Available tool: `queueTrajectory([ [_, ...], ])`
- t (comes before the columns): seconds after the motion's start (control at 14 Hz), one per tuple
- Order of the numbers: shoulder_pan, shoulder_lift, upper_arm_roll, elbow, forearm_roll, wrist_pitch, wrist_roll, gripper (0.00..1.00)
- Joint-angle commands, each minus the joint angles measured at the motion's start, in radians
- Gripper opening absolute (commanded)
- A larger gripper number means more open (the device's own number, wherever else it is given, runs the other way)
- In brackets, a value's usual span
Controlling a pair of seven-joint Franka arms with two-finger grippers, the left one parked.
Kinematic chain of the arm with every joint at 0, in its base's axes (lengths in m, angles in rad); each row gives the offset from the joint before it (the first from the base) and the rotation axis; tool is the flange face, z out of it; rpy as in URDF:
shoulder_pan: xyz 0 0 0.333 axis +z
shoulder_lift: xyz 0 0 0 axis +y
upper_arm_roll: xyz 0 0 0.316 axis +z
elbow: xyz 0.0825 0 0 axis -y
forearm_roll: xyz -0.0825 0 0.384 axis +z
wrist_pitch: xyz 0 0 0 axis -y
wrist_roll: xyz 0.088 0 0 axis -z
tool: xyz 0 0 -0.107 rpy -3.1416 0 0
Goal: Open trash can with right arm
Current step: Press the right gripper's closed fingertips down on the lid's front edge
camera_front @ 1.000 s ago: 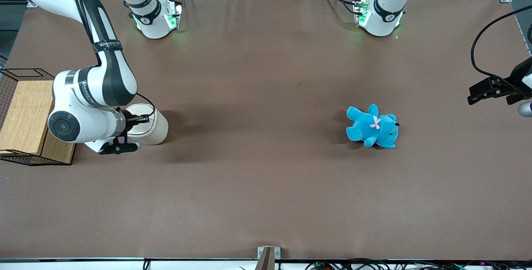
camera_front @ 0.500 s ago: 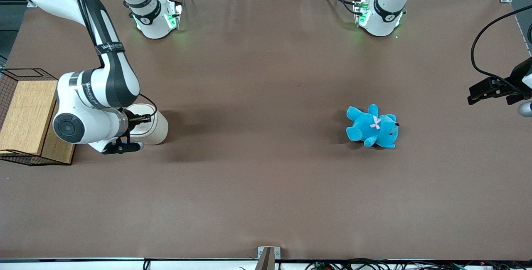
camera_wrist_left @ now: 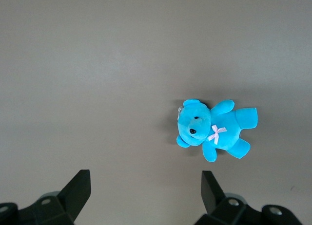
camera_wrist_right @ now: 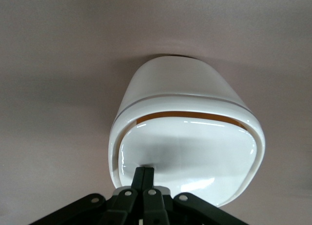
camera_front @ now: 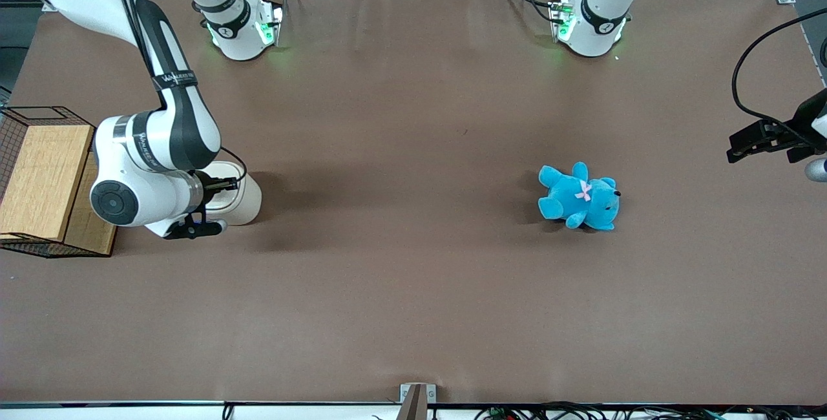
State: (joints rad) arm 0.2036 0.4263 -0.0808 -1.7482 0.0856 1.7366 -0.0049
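The trash can [camera_front: 239, 197] stands upright on the brown worktop [camera_front: 413, 291] toward the working arm's end, just beside the wire-and-wood crate [camera_front: 42, 181], which sits at the worktop's edge. It is a cream-white bin with a rounded-square body. In the right wrist view the trash can [camera_wrist_right: 187, 132] shows its glossy lid [camera_wrist_right: 187, 159] tipped slightly — a thin tan strip [camera_wrist_right: 192, 116] of the inside shows along one edge between lid and rim, while the rest of the lid lies low in the opening.

The right arm [camera_front: 152, 148] bends down over the bin, its silver wrist ring and black pincer [camera_front: 216, 186] directly above the lid and covering part of it in the front view. From the wrist camera the pincer [camera_wrist_right: 144, 175] has its two fingers pressed together with no gap between them, and the joined tips rest on the lid's surface near the edge closest to that camera. Nothing is clamped between the fingers — they only touch the lid from above. A black cable loops from the wrist over the bin's top.

A blue teddy bear [camera_front: 579, 197] with a pale pink bow lies on the worktop well apart from the bin, toward the parked arm's end; the left wrist view shows the same teddy bear [camera_wrist_left: 214, 130] lying face up.
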Motion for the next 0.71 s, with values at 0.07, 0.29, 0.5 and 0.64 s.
queueTrajectory([
  [0.07, 0.005, 0.002, -0.002, -0.008, 0.028, 0.011, 0.006, 0.00],
  [0.29, 0.005, 0.014, -0.002, -0.007, 0.028, 0.012, 0.006, 0.00],
  [0.5, 0.005, 0.020, -0.002, -0.008, 0.028, 0.023, 0.006, 0.00],
  [0.64, 0.004, 0.029, -0.002, -0.007, 0.028, 0.034, 0.006, 0.00],
])
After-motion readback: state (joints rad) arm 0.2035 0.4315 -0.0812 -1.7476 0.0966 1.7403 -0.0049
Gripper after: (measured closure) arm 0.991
